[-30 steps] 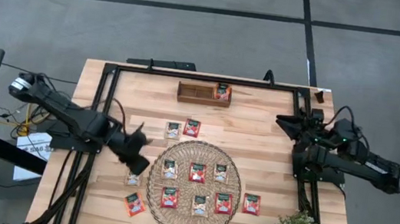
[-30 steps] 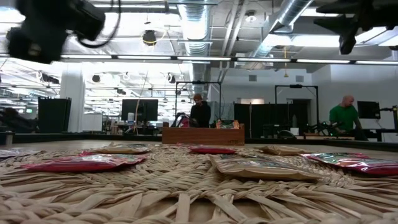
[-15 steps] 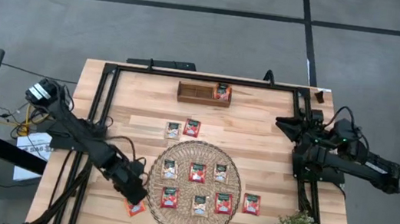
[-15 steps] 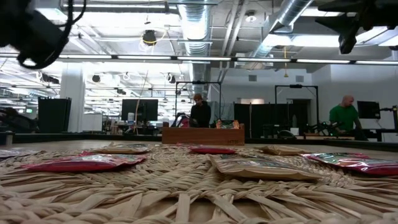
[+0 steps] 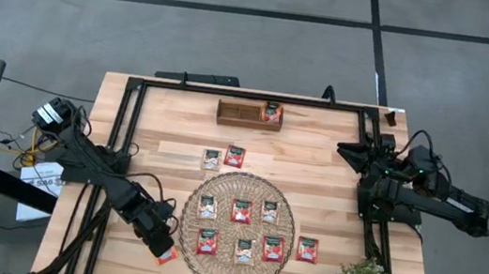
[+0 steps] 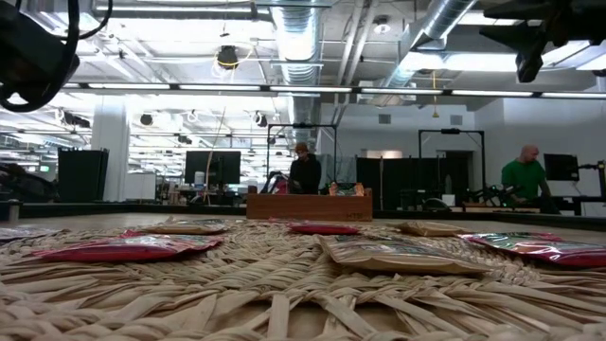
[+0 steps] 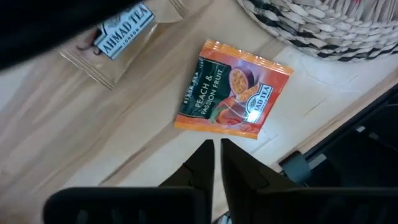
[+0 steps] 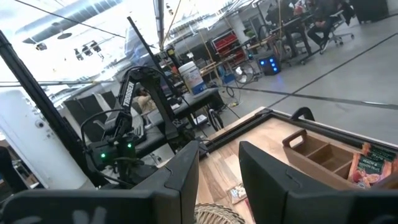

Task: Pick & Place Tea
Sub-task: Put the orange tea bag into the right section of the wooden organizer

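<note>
Hovering my left gripper [image 7: 216, 148] over the near-left corner of the table [image 5: 316, 165], at about half past eight from the woven mat [image 5: 279, 249], I have an orange peach-and-passion-fruit sachet [image 7: 233, 89] lying flat on the wood just ahead of the fingertips. The fingers stand almost together, only a thin slit between them, and hold nothing. A pale sachet [image 7: 121, 37] lies just beside the orange one, away from the mat.

I judge this tea to be very light, thin and limp: a foil or paper envelope that will bend and slide on the wood. Flat as it lies, I would take it by one edge or corner, pressing down so one finger gets under the rim, and I must part the fingers first.

Other sachets lie on the mat and, just beyond its rim, two at its twelve o'clock side, one at its three o'clock; one stands in the wooden tray [image 5: 238, 113] at the far edge.

My right gripper [image 8: 219, 168] waits at the right edge, fingers apart and empty.
</note>
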Controlling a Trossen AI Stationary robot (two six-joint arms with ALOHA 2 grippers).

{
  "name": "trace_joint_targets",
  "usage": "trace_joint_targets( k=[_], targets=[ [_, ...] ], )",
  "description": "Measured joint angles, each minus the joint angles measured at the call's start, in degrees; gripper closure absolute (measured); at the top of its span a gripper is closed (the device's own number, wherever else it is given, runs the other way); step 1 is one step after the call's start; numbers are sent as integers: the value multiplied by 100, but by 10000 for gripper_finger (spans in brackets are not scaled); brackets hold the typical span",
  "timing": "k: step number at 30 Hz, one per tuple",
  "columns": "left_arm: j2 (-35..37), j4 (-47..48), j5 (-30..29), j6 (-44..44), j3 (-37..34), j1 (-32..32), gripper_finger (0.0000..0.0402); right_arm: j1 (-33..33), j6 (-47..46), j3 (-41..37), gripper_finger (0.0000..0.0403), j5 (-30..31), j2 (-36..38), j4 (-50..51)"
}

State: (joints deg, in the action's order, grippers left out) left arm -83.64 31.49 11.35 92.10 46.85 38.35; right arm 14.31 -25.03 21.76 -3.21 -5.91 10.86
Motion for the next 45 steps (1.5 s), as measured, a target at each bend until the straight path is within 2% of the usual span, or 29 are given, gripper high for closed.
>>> trace_joint_targets(
  k=[10, 14, 19, 26, 39, 45],
  targets=[
    [0, 143, -446, -368, 0, 0, 254, 0, 6, 0, 295, 19, 0, -1],
    [2, 54, -557, -759, 0, -2, 229, 0, 8, 0, 295, 20, 0, 0],
    [-126, 17, -516, -872, -2, 2, 232, 2, 7, 0, 295, 22, 0, 2],
    [-655, -329, -106, -878, -2, 2, 236, 3, 7, 0, 296, 33, 0, 27],
    [-1021, -332, -107, -851, 17, 2, 237, 9, 2, 0, 295, 31, 0, 25],
    [-1029, -321, -118, -865, 13, 2, 267, 9, 2, 0, 295, 31, 0, 26]
  ],
)
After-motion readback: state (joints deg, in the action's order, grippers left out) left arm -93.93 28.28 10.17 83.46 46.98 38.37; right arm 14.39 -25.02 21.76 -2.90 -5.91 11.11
